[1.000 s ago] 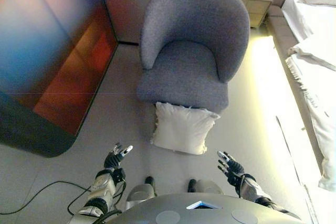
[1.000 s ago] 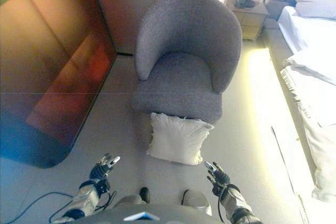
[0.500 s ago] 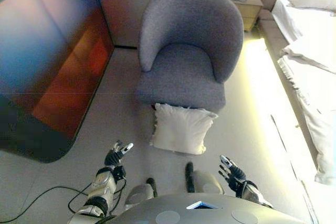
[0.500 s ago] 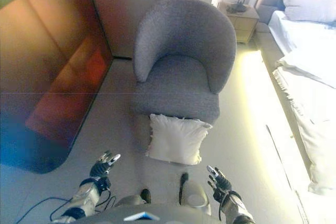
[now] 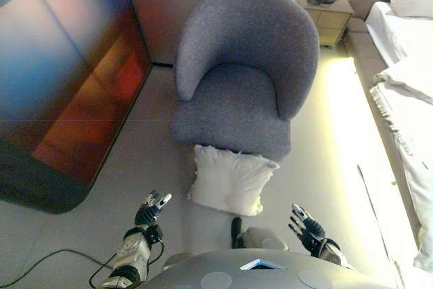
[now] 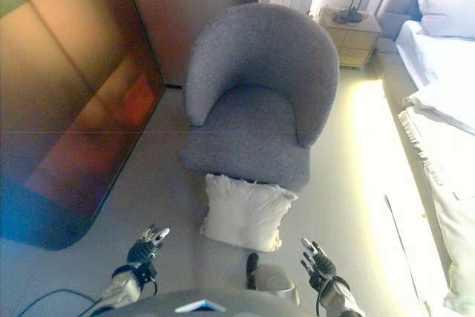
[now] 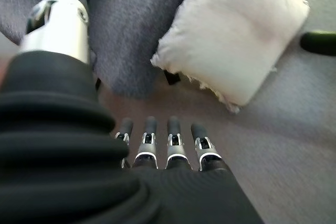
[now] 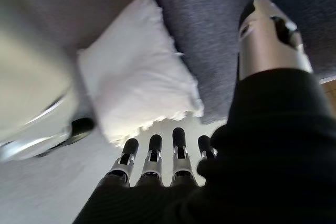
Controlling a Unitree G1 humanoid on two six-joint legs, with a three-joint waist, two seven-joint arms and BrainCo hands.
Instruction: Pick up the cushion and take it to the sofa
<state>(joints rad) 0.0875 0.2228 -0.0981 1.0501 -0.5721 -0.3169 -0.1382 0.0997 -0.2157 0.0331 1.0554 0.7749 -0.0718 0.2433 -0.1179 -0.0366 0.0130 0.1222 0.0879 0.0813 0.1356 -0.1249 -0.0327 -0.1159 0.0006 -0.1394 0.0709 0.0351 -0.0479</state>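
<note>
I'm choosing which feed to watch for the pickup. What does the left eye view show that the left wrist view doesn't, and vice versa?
Only the left eye view shows the bed, the nightstand, the armchair's backrest, and the right robot hand. Only the left wrist view shows the left robot hand up close, its fingers straight and touching nothing. Both show the white cushion on the floor against the grey armchair.

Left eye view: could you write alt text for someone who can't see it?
A white cushion leans on the floor against a grey armchair. Below, the robot's left hand and right hand are open, either side of it, not touching.
</note>
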